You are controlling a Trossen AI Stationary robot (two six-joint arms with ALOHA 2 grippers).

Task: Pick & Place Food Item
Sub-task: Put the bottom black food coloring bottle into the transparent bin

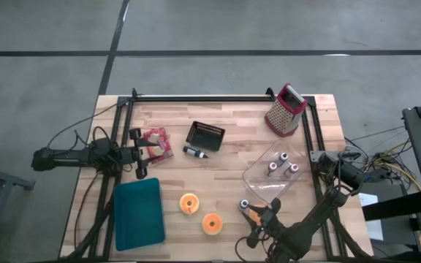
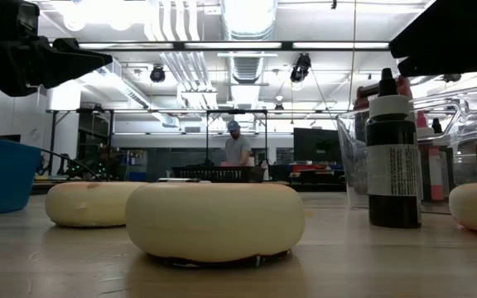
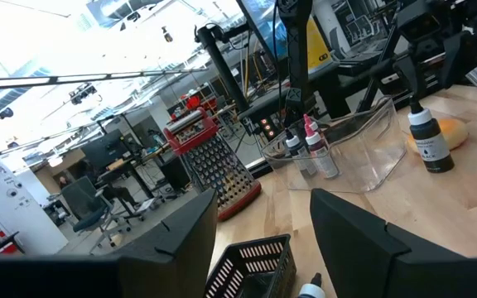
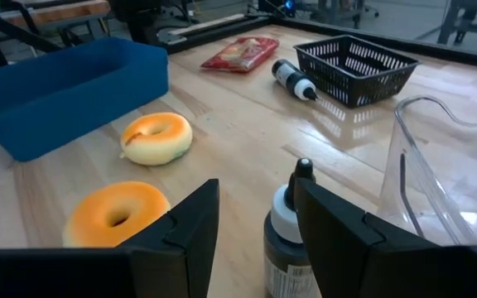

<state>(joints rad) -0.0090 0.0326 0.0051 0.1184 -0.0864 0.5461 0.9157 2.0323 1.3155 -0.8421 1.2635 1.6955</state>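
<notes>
Two ring-shaped orange donuts (image 1: 189, 204) (image 1: 212, 223) lie flat on the wooden table, also seen as donuts (image 4: 156, 137) (image 4: 116, 213) in the right wrist view. A red snack packet (image 1: 157, 142) lies at the far left. My right gripper (image 4: 255, 248) is open near the table's front edge, right of the donuts. A small dark bottle with a white collar (image 4: 286, 240) stands upright just ahead of its fingers. My left gripper (image 1: 139, 155) waits open beside the snack packet, holding nothing.
A blue tray (image 1: 138, 212) lies at the front left. A black basket (image 1: 205, 136) and a bottle lying on its side (image 1: 196, 153) sit mid-table. A clear container (image 1: 276, 172) holds three bottles at the right. A red-topped grater (image 1: 284, 111) stands at the far right.
</notes>
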